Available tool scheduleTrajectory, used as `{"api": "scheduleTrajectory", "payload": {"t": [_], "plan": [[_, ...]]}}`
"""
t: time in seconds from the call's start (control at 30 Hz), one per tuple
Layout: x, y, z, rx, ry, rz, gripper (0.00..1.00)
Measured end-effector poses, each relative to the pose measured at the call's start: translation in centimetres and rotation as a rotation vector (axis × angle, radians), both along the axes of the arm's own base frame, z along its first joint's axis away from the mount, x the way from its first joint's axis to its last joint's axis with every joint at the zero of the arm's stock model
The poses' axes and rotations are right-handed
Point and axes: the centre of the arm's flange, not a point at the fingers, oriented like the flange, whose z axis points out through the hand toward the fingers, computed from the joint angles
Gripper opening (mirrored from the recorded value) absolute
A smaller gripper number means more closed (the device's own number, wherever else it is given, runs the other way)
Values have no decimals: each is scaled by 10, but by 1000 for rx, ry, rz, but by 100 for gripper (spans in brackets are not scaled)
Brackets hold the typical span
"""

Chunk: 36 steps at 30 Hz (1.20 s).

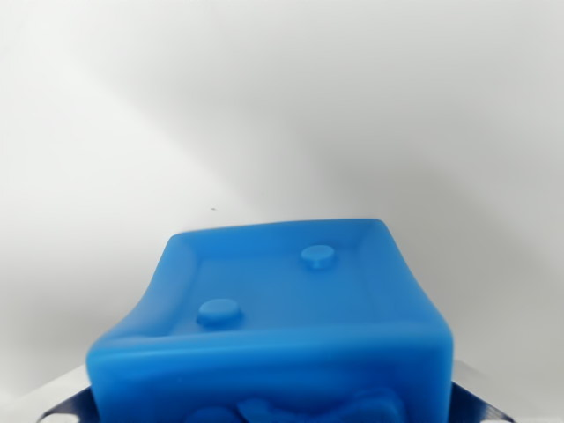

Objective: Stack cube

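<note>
White surface (282,106) fills the upper half of the wrist view, smooth and matte, with soft grey shading that deepens toward the wrist view's right and one tiny dark speck left of centre. No edge or wall can be made out in it.

Below it, a blue cube (282,308) takes up most of the lower half, very close to the camera and slightly blurred. It sits centred at the bottom of the picture, its near face cut off by the lower edge. Its top face is recessed inside a raised rim and carries two round raised dots, one toward the near left and one toward the far right, like the two-face of a die. The near face shows part of another raised shape, too cropped to read. The material looks like soft, glossy rubber or silicone, with rounded corners and slightly bulging sides.

Grey metal parts of the gripper (282,411) peek out at both bottom corners, one on each side of the cube, directly beside its lower flanks. The jaws appear clamped on the cube, though the contact itself is hidden behind the cube's body. Whether the cube rests on the surface or hangs above it cannot be told. Nothing more of the arm shows.
</note>
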Motion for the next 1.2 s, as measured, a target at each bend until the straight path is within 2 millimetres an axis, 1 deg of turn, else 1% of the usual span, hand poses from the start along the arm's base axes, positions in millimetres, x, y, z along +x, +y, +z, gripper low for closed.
{"api": "scheduleTrajectory", "payload": {"t": [0.33,0.57,0.83,1.2], "plan": [[0,0,1,0,0,0,0],[1,0,6,0,-3,1,0],[1,0,20,-2,-5,2,0],[1,0,46,-3,-6,1,0]]}}
